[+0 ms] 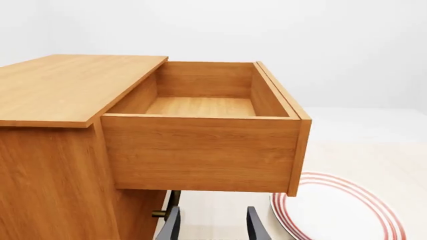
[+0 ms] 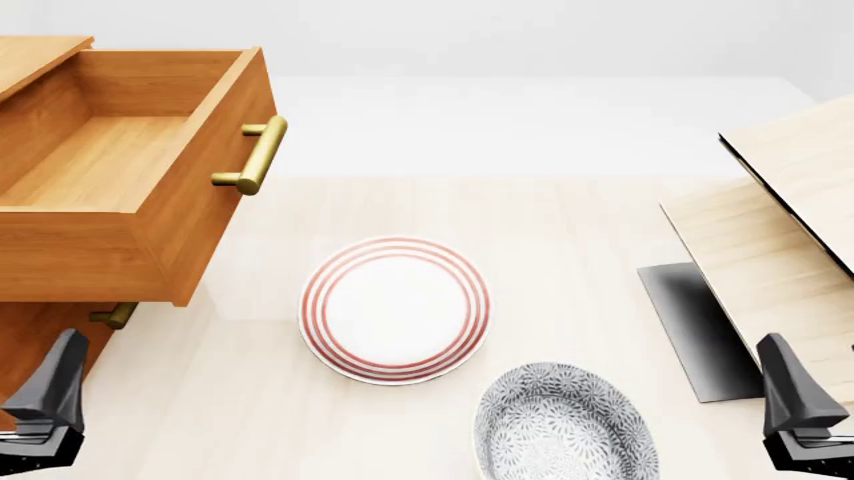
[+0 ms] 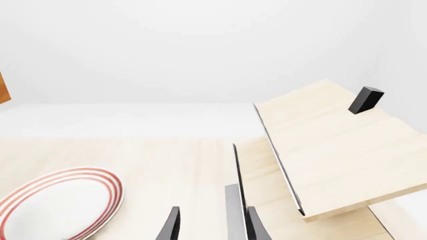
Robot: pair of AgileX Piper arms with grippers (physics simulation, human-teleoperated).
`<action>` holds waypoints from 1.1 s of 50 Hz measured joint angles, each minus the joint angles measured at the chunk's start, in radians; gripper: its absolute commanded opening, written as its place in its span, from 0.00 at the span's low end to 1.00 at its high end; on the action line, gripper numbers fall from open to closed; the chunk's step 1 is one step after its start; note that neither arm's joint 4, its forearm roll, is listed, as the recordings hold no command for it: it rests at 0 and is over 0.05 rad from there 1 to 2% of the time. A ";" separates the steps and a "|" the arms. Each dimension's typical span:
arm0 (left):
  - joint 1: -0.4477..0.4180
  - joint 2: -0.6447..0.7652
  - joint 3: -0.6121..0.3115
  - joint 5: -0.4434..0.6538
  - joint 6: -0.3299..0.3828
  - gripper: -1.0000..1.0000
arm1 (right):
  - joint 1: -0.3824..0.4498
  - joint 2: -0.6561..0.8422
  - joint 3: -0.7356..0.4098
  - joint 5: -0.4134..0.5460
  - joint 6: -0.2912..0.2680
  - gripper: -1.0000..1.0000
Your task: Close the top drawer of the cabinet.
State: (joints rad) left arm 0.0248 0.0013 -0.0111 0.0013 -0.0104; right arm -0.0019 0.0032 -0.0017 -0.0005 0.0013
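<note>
Pale light-wood worktop (image 2: 601, 250) stretches back to a plain white backdrop. Seen from the front, the orange-brown cabinet (image 2: 34, 55) stands at the far left edge, and the top drawer (image 2: 127, 180) juts well out of it toward the middle, its box empty and its brass handle (image 2: 256, 155) facing right. Below it a second brass handle (image 2: 115, 315) marks the lower drawer, which sits pushed in. A red-ringed plate (image 2: 395, 309) lies near the middle of the worktop, a grey patterned bowl (image 2: 566, 424) nearer the arms, and a slanted pale board structure (image 2: 787, 220) stands at the right. The left hand (image 2: 47, 405) hangs low at the left, under the drawer's near corner and apart from it; the right hand (image 2: 801, 415) hangs low at the right, well apart from the cabinet.

From the left wrist, the drawer's side wall fills the picture, with the cabinet top beside it. The left hand's fingers (image 1: 170, 225) stand apart, holding nothing, with the plate's rim just beyond.

From the right wrist, that hand's fingers (image 3: 168, 225) are also apart and empty, aimed at the slanted board and the plate.

By my judgement the task is barely begun: the drawer is fully out, nothing touches its front, and the whole push inward is left.
</note>
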 measured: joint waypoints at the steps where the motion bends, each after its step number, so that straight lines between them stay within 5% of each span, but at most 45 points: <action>1: -0.003 0.000 0.000 0.000 0.001 1.00 | 0.000 0.001 0.000 0.000 0.001 1.00; 40: -0.072 0.002 -0.012 -0.021 0.200 1.00 | 0.001 0.018 -0.002 -0.013 0.005 1.00; 55: -0.156 0.008 -0.081 0.017 0.181 1.00 | 0.001 0.023 -0.002 -0.018 0.005 1.00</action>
State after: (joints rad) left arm -0.1315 0.0097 -0.0925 0.0180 0.1707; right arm -0.0008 0.0265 -0.0034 -0.0189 0.0065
